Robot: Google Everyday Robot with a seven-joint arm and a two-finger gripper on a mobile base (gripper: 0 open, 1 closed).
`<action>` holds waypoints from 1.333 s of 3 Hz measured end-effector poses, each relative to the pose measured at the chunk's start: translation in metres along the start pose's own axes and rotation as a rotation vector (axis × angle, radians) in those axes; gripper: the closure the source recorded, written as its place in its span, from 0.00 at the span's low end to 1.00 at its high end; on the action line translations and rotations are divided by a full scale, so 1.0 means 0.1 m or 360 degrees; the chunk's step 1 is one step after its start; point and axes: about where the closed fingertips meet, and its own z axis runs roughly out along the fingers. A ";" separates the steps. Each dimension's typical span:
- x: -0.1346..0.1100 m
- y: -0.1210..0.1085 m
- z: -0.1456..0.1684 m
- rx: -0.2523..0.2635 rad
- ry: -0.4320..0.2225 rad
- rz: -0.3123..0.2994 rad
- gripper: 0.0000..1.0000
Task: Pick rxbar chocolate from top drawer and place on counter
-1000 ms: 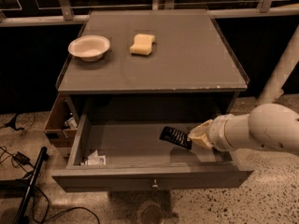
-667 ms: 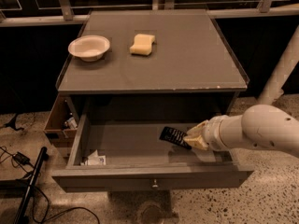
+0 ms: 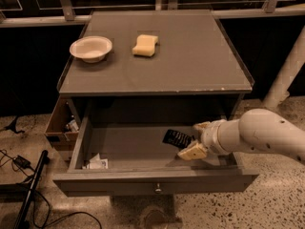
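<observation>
Gripper point(image 3: 189, 140) at the bar point(image 3: 176, 138) in the open drawer point(image 3: 133, 150): nothing lifted yet.
The fingers are apart, straddling the bar's right end as it lies flat on the drawer floor. Grasping, lifting and placing on the table point(image 3: 186, 56) all remain.

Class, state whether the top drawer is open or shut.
Open: the top drawer is pulled out, the hand inside by the rxbar chocolate.
</observation>
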 end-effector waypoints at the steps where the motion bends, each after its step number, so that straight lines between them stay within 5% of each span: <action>1: 0.02 -0.01 0.10 -0.0005 -0.0013 0.0015 0.35; 4: 0.06 -0.04 0.59 -0.0024 -0.0058 0.0042 0.23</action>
